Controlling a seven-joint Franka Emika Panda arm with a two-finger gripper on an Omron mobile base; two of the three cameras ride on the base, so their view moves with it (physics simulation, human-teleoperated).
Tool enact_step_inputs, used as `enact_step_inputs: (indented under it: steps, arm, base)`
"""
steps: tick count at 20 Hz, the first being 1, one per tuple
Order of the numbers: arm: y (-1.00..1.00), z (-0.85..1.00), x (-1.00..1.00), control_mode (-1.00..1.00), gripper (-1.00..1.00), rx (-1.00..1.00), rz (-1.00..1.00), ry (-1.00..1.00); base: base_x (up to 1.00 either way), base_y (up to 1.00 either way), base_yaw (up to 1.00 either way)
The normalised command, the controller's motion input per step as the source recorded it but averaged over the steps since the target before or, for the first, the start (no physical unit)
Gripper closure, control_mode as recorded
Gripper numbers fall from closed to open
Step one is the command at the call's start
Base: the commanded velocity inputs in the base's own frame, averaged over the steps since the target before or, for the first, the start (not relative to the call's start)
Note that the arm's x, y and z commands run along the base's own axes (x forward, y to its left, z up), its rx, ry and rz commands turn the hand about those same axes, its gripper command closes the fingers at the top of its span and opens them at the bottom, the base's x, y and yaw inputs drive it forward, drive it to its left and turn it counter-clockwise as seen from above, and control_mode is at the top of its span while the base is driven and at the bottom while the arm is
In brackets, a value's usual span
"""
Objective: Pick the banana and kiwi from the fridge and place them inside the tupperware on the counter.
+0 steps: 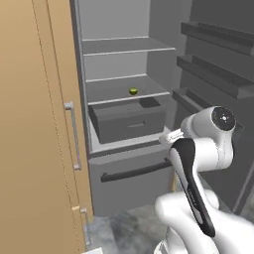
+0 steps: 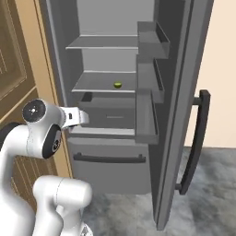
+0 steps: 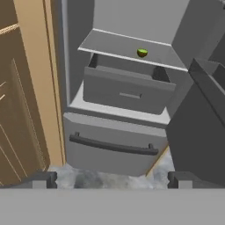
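Note:
The fridge (image 1: 114, 20) (image 2: 106, 14) (image 3: 132, 17) stands open in front of me. A small lime-green kiwi (image 1: 133, 91) (image 2: 117, 85) (image 3: 142, 53) rests on a grey middle shelf, just above the dark grey drawer (image 1: 129, 121) (image 3: 127, 90). My gripper (image 3: 112, 182) is open, well short of the fridge and lower than the kiwi, with nothing between its fingertips (image 3: 44, 180). The banana, the tupperware and the counter are out of view.
The open fridge door (image 1: 213, 54) (image 2: 184, 92) with its grey door shelves juts out on the right, close to my arm. A tan cupboard panel (image 1: 34, 124) with a silver handle (image 1: 74, 134) flanks the left. Below is a grey bottom drawer with a dark handle (image 3: 112, 145).

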Motion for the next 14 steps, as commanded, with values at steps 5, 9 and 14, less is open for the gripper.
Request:
enact_step_inputs:
  steps: [5,9,14]
  arm:
    - [0.0,0.0,0.0,1.0,-1.0,0.0,0.0,0.0]
    - [0.0,0.0,0.0,1.0,-1.0,0.0,0.0,0.0]
    - [0.0,0.0,0.0,1.0,-1.0,0.0,0.0,0.0]
  base:
    - [0.72,0.13,-0.01]
    - [0.71,0.12,-0.01]
    - [0.52,0.01,0.0]
